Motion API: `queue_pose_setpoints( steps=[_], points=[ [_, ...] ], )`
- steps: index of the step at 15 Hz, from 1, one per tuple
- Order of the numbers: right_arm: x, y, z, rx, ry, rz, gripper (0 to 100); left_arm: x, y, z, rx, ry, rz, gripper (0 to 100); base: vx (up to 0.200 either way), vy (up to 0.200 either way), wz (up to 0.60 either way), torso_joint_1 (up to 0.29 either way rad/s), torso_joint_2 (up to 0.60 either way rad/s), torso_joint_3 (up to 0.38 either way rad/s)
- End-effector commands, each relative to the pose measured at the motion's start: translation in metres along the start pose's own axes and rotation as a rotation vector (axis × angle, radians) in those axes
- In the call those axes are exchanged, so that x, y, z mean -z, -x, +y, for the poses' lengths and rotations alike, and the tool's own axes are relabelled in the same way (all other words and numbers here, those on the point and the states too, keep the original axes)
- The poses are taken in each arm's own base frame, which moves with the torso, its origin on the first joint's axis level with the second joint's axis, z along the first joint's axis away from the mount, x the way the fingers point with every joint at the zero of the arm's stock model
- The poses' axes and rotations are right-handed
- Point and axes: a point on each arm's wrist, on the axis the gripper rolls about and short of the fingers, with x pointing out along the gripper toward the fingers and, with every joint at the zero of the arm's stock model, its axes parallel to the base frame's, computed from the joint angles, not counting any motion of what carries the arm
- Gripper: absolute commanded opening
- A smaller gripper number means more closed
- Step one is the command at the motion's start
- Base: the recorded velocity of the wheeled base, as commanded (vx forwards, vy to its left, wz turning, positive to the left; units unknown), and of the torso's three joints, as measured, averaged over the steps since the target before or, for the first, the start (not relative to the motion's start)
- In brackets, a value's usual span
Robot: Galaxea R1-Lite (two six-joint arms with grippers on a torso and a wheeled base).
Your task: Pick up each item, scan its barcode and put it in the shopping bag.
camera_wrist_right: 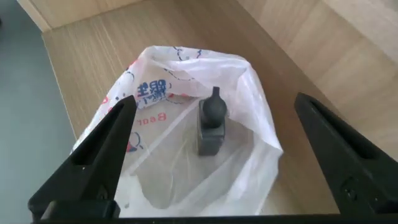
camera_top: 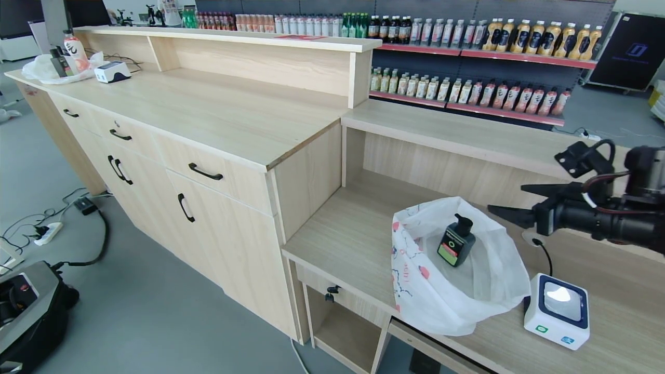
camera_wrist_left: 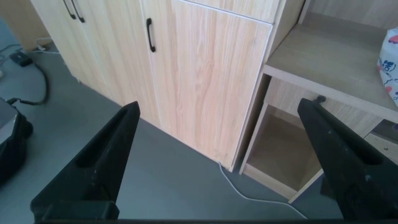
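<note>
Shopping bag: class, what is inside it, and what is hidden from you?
One dark pump bottle sits inside the shopping bag, with its label showing. The bag's floor is covered under the bottle and behind the bag's near wall.

Hovers over grey floor with left pincer spread wide. Faces pale wooden cabinet doors with a black handle, beside an open cubby under the worktop carrying the shopping bag edge.

Bottles line 2 red shelves behind the wooden counter; cables lie on the floor.
</note>
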Motion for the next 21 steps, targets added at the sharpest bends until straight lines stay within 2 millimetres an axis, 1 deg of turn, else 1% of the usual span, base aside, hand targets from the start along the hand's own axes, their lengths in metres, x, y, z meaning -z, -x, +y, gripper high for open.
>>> queue_pose_setpoints(
  steps=[1,2,3,4,5,7,8,10,11,12,13,14,15,16,18,21],
  points=[
    [-0.025,0.096,0.007,0.216,0.102,0.001,100,0.0,0.0,0.0,-0.001,0.0,-0.001,100,0.0,0.0,-0.6,0.007,0.01,-0.002],
    [-0.037,0.115,0.011,0.264,0.113,-0.022,100,0.0,0.0,0.0,-0.001,0.0,-0.001,100,0.0,0.0,-0.6,-0.002,0.0,0.007],
    [-0.044,0.125,0.014,0.302,0.101,-0.038,100,0.0,0.0,0.0,-0.001,0.0,-0.001,100,0.0,0.0,-0.6,-0.002,0.0,0.002],
    [-0.046,0.134,0.015,0.354,0.083,-0.042,100,0.0,0.0,0.0,-0.001,0.0,-0.001,100,0.0,0.0,-0.6,0.002,0.0,0.007],
    [-0.042,0.138,0.013,0.412,0.061,-0.014,100,0.0,0.0,0.0,-0.001,0.0,-0.001,100,0.0,0.0,-0.6,0.017,0.0,0.002],
    [-0.03,0.138,0.008,0.495,0.015,0.072,100,0.0,0.0,0.0,-0.001,0.0,-0.001,100,0.0,0.0,-0.6,0.005,0.0,0.002],
    [-0.011,0.134,0.0,0.569,-0.039,0.176,100,0.0,0.0,0.0,-0.001,0.0,-0.001,100,0.0,0.0,-0.6,-0.002,0.0,0.002],
    [0.019,0.129,-0.011,0.592,-0.115,0.297,100,0.0,0.0,0.0,-0.001,0.0,-0.001,100,0.0,0.0,-0.6,0.005,0.0,0.002],
    [0.029,0.126,-0.016,0.596,-0.146,0.334,100,0.0,0.0,0.0,-0.001,0.0,-0.001,100,0.0,0.0,-0.6,0.002,0.01,0.002],
    [0.035,0.123,-0.02,0.599,-0.163,0.357,100,0.0,0.0,0.0,-0.001,0.0,-0.001,100,0.0,0.0,-0.6,0.002,0.0,0.002],
    [0.039,0.125,-0.026,0.626,-0.18,0.366,100,0.0,0.0,0.0,-0.001,0.0,-0.001,100,0.0,0.0,0.0,0.0,0.0,0.0],
    [0.039,0.128,-0.029,0.648,-0.178,0.347,100,0.0,0.0,0.0,-0.001,0.0,-0.001,100,0.0,0.0,0.0,0.0,0.0,0.0],
    [0.043,0.13,-0.029,0.651,-0.195,0.325,100,0.0,0.0,0.0,-0.001,0.0,-0.001,100,0.0,0.0,0.0,0.0,0.0,0.0],
    [0.046,0.133,-0.03,0.619,-0.209,0.291,100,0.0,0.0,0.0,-0.001,0.0,-0.001,100,0.0,0.0,0.0,0.0,0.0,0.0],
    [0.051,0.14,-0.036,0.501,-0.21,0.213,100,0.0,0.0,0.0,-0.001,0.0,-0.001,100,0.0,0.0,0.0,0.0,0.0,0.0],
    [0.066,0.157,-0.039,0.376,-0.108,0.204,100,0.0,0.0,0.0,-0.001,0.0,-0.001,100,0.0,0.0,0.0,0.0,0.0,0.0]
  ],
)
